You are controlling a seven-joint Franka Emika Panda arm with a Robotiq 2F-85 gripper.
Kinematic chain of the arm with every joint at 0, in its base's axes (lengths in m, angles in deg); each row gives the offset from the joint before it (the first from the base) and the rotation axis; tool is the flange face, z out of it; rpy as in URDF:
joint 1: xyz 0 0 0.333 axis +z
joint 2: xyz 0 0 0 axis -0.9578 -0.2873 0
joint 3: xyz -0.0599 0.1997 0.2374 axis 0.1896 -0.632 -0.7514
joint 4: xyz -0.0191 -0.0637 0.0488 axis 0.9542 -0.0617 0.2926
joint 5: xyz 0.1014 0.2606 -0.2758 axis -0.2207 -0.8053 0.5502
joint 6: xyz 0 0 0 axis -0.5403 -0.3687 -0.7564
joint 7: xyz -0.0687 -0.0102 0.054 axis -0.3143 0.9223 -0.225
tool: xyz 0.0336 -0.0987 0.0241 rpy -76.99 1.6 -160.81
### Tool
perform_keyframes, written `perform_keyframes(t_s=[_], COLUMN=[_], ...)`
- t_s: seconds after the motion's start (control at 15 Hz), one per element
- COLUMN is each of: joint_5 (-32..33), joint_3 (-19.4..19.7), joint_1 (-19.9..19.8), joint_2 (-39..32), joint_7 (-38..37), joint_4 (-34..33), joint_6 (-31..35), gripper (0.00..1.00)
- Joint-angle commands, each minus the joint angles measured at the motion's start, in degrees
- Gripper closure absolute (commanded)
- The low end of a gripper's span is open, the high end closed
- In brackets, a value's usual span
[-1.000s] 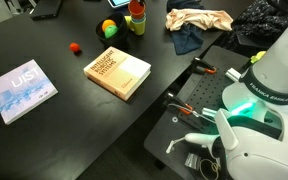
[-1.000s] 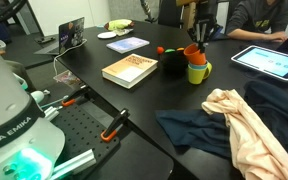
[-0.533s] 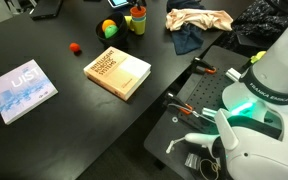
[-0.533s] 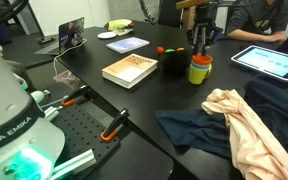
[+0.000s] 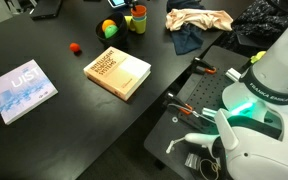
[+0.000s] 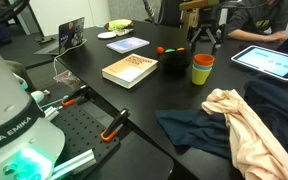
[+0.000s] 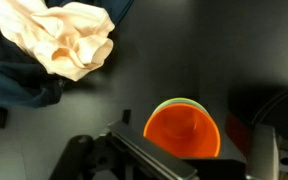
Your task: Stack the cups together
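Observation:
An orange cup (image 7: 184, 132) sits nested inside a yellow-green cup (image 7: 180, 102); in the wrist view I look straight down into them. Both exterior views show the pair standing upright on the black table, the orange rim (image 6: 202, 60) on top of the yellow-green body (image 6: 201, 74), and far off near the back edge as one small stack (image 5: 137, 19). My gripper (image 6: 206, 40) hangs just above the stack with its fingers spread and nothing between them. From the wrist, my gripper (image 7: 206, 152) has one dark finger (image 7: 139, 158) at the lower left and the other at the right edge.
A tan book (image 5: 117, 72) (image 6: 130, 69) lies mid-table, with a blue one (image 5: 22, 90) farther off. A black bowl holding orange and green balls and a small red ball (image 5: 74, 47) rest near the cups. The bowl (image 6: 172, 63) stands beside the stack. Crumpled cloth (image 6: 239, 125) (image 7: 69, 40) lies close by.
The gripper held the orange cup over the yellow-green cup, then opened and let it go. The orange cup now sits level in the lower cup.

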Motion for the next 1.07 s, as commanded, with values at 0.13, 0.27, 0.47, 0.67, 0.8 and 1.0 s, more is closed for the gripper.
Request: perform_keyframes(t_s=[0.13, 0.27, 0.47, 0.67, 0.8, 1.0], joint_5=[-4.85, -3.46, -3.83, -3.69, -4.56, -2.78], joint_3=[-2.84, -1.74, -1.87, -1.67, -1.47, -0.36], joint_1=[-2.06, -0.9, -1.06, -0.14, 0.3, 1.65], joint_2=[4.32, 1.74, 2.57, 1.61, -0.79, -4.56], joint_7=[6.31, 4.38, 4.89, 2.13, -1.64, -6.65], joint_4=[2.26, 0.0, 0.24, -0.33, -2.84, -6.02], joint_6=[6.01, 4.4, 4.51, 5.36, 5.59, 8.55], gripper=[0.0, 0.0, 0.0, 0.0, 0.0, 0.0])
